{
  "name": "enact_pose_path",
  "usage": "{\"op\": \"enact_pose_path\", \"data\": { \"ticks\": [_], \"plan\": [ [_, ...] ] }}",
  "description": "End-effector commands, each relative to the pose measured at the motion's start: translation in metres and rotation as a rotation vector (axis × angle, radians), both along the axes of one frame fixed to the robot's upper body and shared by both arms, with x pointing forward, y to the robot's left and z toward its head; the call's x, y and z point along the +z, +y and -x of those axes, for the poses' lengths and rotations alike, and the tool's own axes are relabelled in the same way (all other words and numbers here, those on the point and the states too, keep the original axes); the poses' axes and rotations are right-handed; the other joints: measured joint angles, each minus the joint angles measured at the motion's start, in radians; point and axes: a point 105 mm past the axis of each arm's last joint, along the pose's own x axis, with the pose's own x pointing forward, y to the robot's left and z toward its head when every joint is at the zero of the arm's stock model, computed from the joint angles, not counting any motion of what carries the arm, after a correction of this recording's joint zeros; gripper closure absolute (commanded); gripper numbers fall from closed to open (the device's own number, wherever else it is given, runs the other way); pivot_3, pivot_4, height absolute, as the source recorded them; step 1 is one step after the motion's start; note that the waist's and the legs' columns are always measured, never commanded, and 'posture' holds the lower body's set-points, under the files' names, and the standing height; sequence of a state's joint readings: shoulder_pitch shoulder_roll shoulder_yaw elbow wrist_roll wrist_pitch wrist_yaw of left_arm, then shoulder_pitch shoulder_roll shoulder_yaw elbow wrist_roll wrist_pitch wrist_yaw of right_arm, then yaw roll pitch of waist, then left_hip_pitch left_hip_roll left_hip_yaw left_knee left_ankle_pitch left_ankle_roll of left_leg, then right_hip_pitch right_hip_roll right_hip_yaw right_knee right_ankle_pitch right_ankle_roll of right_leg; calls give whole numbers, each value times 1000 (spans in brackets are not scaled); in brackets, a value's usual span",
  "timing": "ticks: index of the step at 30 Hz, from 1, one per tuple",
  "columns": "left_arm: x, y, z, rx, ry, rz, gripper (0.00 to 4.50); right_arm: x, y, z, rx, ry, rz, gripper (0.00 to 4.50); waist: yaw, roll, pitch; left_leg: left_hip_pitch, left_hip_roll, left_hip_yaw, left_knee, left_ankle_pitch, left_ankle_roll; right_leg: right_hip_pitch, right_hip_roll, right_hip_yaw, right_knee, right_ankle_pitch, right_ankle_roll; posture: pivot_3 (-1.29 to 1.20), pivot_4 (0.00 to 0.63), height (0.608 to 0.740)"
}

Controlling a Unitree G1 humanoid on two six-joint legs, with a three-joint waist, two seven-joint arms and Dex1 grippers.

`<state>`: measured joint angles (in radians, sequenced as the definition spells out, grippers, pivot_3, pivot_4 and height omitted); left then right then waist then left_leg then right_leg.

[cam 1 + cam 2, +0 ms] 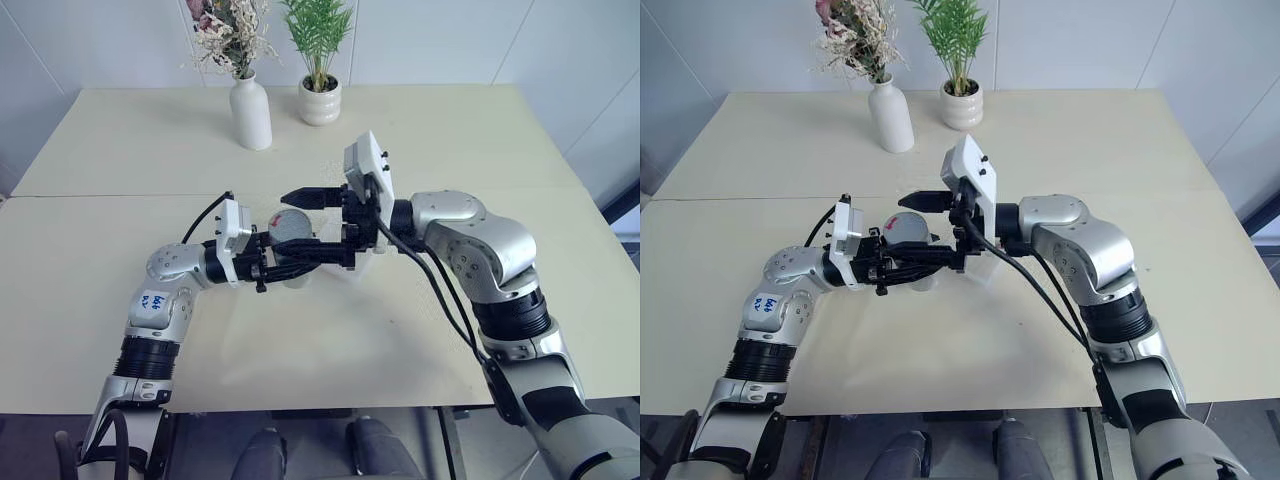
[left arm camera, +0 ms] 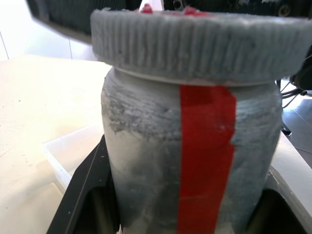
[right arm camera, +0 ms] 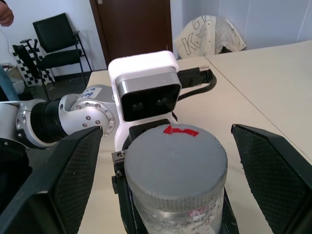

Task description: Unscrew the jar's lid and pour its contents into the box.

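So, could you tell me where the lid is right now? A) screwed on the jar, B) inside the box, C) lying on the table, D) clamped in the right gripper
A: the grey lid sits on the jar held by the left gripper, with the right gripper open either side of it.

head pair looking down over the table [image 1: 120, 300]; both wrist cameras facing the jar [image 2: 190, 161] closely, sharing it
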<state>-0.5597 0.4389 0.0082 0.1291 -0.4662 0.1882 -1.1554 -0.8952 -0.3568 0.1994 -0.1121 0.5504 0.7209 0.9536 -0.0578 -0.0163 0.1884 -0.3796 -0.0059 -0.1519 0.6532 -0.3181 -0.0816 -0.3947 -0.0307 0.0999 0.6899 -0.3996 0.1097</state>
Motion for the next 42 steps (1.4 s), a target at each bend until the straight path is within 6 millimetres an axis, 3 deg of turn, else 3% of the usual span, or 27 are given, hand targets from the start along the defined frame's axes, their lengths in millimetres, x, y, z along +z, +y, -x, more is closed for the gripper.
{"op": "enact_pose_path", "data": {
  "ticks": [1, 18, 42],
  "plan": [
    [9, -2, 6, -22, -48, 14, 2154, 11, 4, 4, 22, -57, -19, 44, -1, 0, 0, 0, 0, 0, 0, 0, 0, 0, 0, 0, 0, 0, 0, 0, 150, 740],
    [9, -2, 6, -20, -48, 13, 2154, 12, -7, -12, -48, -80, -25, 44, -1, 0, 0, 0, 0, 0, 0, 0, 0, 0, 0, 0, 0, 0, 0, 0, 150, 740],
    [10, -3, 6, -20, -47, 13, 2154, 12, -20, -10, -46, -70, -26, 44, -1, 0, 0, 0, 0, 0, 0, 0, 0, 0, 0, 0, 0, 0, 0, 0, 150, 740]
  ]
}}
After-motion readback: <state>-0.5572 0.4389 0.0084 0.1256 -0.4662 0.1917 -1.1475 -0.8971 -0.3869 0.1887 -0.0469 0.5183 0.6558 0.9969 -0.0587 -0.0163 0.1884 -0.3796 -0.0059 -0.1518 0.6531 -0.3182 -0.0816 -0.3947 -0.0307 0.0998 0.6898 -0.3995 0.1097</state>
